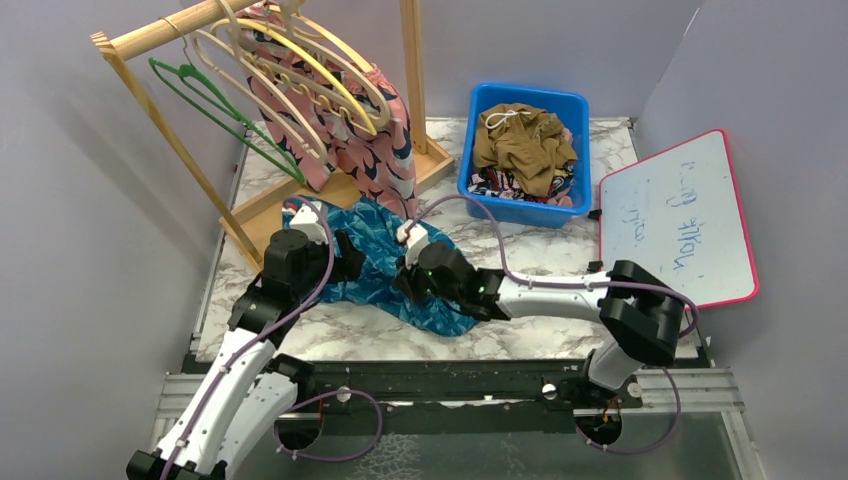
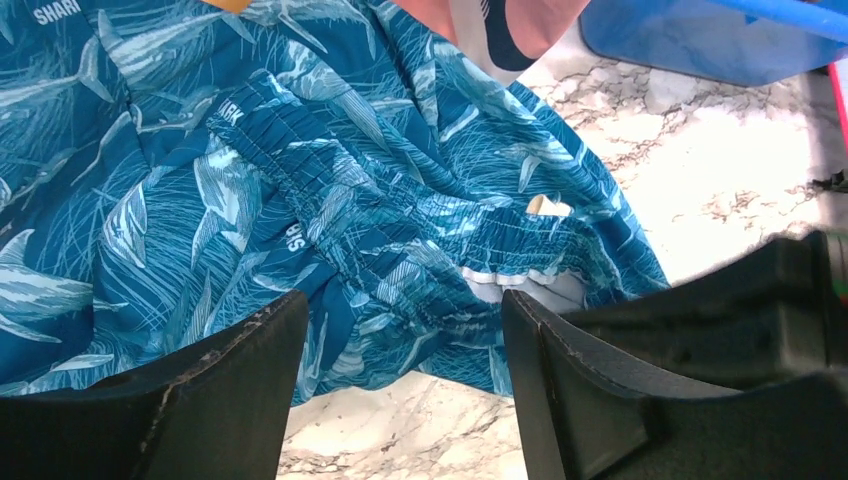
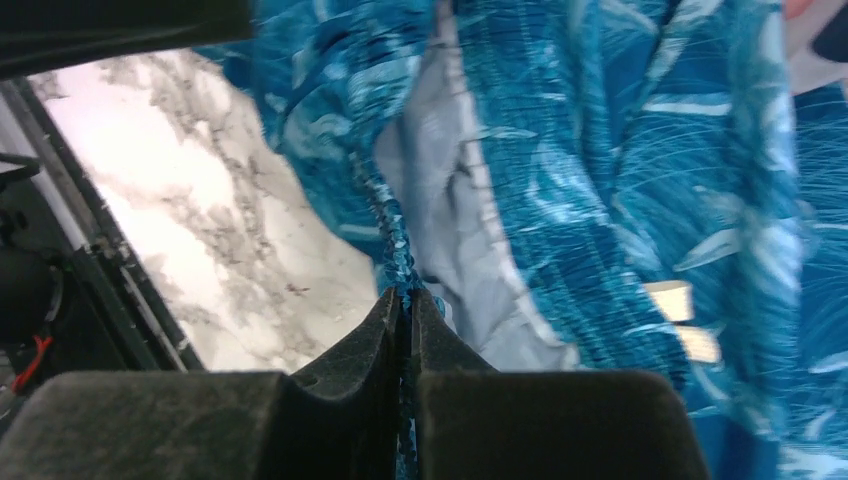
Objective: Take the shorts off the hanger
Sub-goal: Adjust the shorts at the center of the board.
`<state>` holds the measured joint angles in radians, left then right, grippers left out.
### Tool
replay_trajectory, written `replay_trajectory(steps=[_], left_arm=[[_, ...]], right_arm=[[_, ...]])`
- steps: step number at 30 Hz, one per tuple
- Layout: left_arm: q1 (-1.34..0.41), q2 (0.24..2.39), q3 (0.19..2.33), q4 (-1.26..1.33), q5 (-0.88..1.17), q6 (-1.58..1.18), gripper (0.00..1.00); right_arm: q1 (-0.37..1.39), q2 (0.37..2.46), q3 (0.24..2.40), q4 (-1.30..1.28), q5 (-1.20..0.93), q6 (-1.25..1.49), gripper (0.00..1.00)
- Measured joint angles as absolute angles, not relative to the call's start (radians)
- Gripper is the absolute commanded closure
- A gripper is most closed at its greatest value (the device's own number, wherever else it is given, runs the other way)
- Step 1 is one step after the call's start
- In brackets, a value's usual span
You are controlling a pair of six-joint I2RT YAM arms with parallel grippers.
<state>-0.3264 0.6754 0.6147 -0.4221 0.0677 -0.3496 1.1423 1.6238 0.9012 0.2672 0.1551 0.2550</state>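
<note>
Top external view: the teal shark-print shorts [image 1: 385, 262] lie crumpled on the marble tabletop [image 1: 540, 330], off any hanger and just in front of the base of the wooden rack [image 1: 160, 35]. The left claw [image 1: 350, 262] sits at their left side and the right claw [image 1: 404, 283] at their right side.

Behind them, the pink shorts [image 1: 375, 140] with navy-and-white blotches hang on the rack among several wooden hangers [image 1: 300, 75]. A green hanger [image 1: 215, 100] hangs bare further left. To the right of the rack stands a blue bin [image 1: 468, 170]. It holds the olive-brown shorts [image 1: 525, 145] with a white drawstring, which lie on top of other printed fabric. A pink-framed whiteboard [image 1: 680, 215] lies tilted at the tabletop's right edge.

Left wrist view: the left claw is open. Its two fingers [image 2: 230, 390] stand wide apart over the gathered waistband of the teal shorts and grip nothing.

Right wrist view: the right claw is closed, its fingers pressed together on a thin fold at the edge of the teal shorts. The cloth runs up out of the pinch, with its pale grey inner side showing.
</note>
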Motion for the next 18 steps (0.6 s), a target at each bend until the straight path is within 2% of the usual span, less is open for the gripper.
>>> replay_trajectory(steps=[1, 7, 11, 12, 15, 18], left_arm=[[-0.326, 0.665, 0.615, -0.423, 0.062, -0.350, 0.26], [-0.326, 0.631, 0.615, -0.430, 0.036, -0.350, 0.24], [-0.326, 0.633, 0.615, -0.435, 0.032, -0.350, 0.24], [-0.326, 0.635, 0.615, -0.436, 0.032, -0.350, 0.24], [-0.326, 0.642, 0.615, -0.437, 0.032, -0.350, 0.24], [-0.326, 0.643, 0.615, -0.438, 0.032, -0.350, 0.24]], right_arm=[[1.121, 1.627, 0.916, 0.247, 0.132, 0.262, 0.88], [1.041, 1.682, 1.010, 0.146, 0.103, 0.277, 0.43], [1.038, 1.739, 1.067, 0.108, 0.105, 0.229, 0.24], [1.038, 1.755, 1.081, 0.101, 0.105, 0.214, 0.10], [1.038, 1.796, 1.115, 0.076, 0.107, 0.165, 0.01], [1.039, 1.799, 1.115, 0.056, 0.106, 0.132, 0.01]])
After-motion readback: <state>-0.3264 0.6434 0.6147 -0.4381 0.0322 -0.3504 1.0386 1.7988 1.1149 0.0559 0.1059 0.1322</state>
